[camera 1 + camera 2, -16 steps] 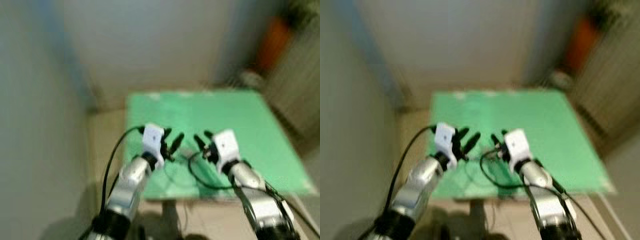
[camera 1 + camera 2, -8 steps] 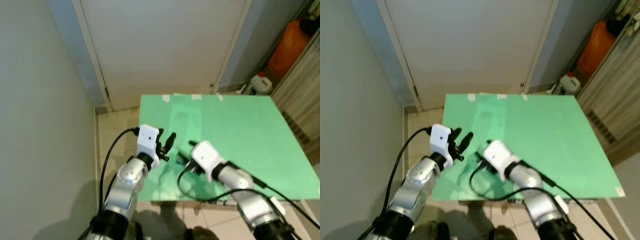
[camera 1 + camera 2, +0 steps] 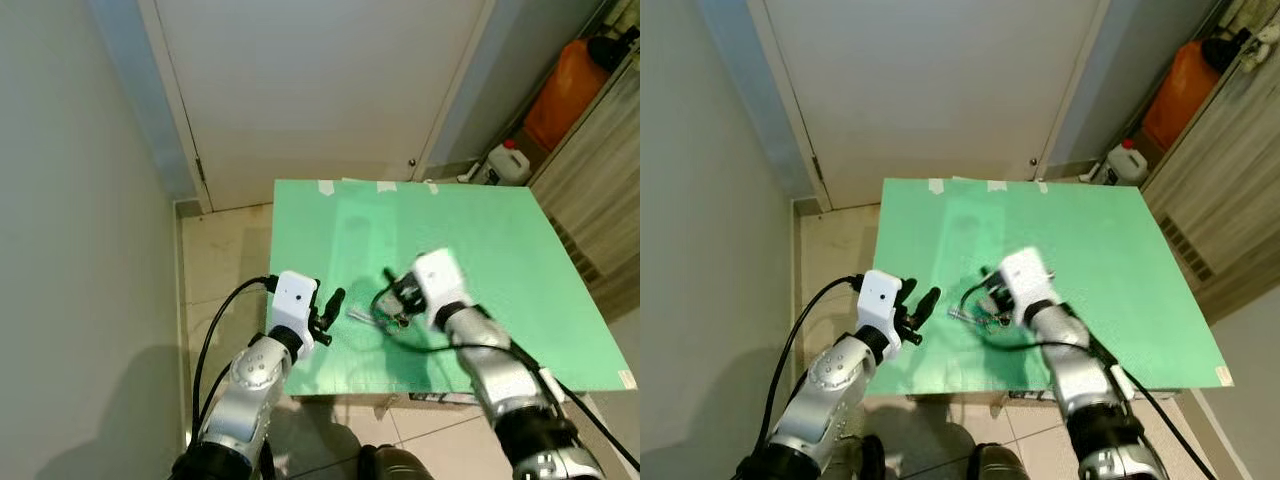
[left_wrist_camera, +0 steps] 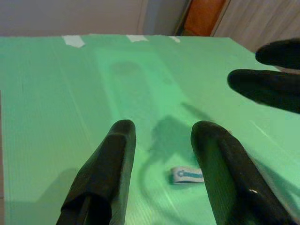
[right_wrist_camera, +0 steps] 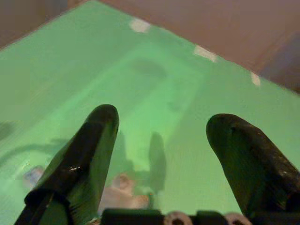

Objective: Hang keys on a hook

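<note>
Keys (image 3: 372, 316) are seen lying flat on the green table (image 3: 500, 250), near its front edge, just at nine o'clock of the right gripper (image 3: 398, 297). That gripper's jaws are spread wide above them, nothing held. At nine o'clock of the keys, the left gripper (image 3: 331, 304) is held open and empty. Risk is judged plain: thin keys lying flat could be skidded off the near edge by an off-centre pinch.

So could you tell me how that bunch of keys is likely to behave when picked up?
The keys lie as loose pieces with a small tag, so they would probably dangle and swing. Flat on the green board, they may slide before the right end effector gets under them.
</note>
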`<state>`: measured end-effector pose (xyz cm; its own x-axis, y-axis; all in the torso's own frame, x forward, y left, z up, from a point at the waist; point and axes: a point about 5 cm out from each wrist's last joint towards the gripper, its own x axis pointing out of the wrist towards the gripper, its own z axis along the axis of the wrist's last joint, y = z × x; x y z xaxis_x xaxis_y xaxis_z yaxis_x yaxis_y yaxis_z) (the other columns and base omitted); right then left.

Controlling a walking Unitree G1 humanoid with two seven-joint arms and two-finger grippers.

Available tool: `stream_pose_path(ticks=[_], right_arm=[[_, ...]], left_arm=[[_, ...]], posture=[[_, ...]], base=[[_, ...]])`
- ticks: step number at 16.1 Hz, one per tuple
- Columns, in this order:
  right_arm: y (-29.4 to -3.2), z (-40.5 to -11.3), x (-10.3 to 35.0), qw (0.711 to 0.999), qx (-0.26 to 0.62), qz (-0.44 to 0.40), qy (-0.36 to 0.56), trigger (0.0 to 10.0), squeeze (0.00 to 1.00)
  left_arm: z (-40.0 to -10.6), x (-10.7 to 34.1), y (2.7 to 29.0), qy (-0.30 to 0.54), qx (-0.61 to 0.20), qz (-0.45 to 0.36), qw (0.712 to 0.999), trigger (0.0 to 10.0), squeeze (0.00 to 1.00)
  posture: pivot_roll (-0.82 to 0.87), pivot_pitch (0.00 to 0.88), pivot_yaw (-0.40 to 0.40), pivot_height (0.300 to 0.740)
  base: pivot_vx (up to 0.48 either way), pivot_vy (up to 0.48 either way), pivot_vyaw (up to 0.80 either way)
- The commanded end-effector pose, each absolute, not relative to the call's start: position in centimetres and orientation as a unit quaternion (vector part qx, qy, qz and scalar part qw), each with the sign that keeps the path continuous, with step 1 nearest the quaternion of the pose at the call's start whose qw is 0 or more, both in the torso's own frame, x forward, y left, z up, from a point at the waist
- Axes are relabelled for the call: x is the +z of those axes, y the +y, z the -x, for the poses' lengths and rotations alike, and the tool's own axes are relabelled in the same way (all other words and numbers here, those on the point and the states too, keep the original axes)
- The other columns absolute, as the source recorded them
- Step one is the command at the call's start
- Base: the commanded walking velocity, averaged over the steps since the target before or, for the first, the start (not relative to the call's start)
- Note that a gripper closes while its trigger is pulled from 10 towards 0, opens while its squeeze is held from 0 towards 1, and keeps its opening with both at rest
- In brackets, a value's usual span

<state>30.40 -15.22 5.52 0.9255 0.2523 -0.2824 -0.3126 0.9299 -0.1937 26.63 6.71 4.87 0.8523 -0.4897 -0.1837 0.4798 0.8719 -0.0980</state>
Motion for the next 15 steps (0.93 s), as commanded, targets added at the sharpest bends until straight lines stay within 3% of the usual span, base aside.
stream_pose_path(ticks=[1, 5, 10, 15], right_arm=[[-16.1, -30.0, 4.0, 0.972, 0.119, 0.103, 0.171, 10.0, 0.00], [-15.2, -30.8, 3.6, 0.973, 0.113, 0.006, 0.201, 10.0, 0.00], [-13.5, -30.2, 2.4, 0.957, 0.162, -0.008, 0.242, 10.0, 0.00], [-13.7, -29.9, 1.4, 0.952, 0.142, 0.006, 0.269, 10.0, 0.00]], left_arm=[[-26.0, 5.1, 5.3, 0.100, -0.266, 0.034, 0.958, 10.0, 0.00], [-25.2, 5.2, 5.2, 0.100, -0.269, 0.035, 0.957, 10.0, 0.00], [-24.9, 5.5, 5.1, 0.100, -0.268, 0.037, 0.957, 10.0, 0.00], [-24.9, 5.9, 5.1, 0.096, -0.269, 0.037, 0.958, 10.0, 0.00]], posture=[[-0.06, 0.203, -0.055, 0.740], [-0.05, 0.226, -0.064, 0.740], [-0.05, 0.236, -0.074, 0.740], [-0.05, 0.241, -0.077, 0.740]], base=[[0.000, 0.000, 0.00], [0.000, 0.000, 0.00], [0.000, 0.000, 0.00], [0.000, 0.000, 0.00]])
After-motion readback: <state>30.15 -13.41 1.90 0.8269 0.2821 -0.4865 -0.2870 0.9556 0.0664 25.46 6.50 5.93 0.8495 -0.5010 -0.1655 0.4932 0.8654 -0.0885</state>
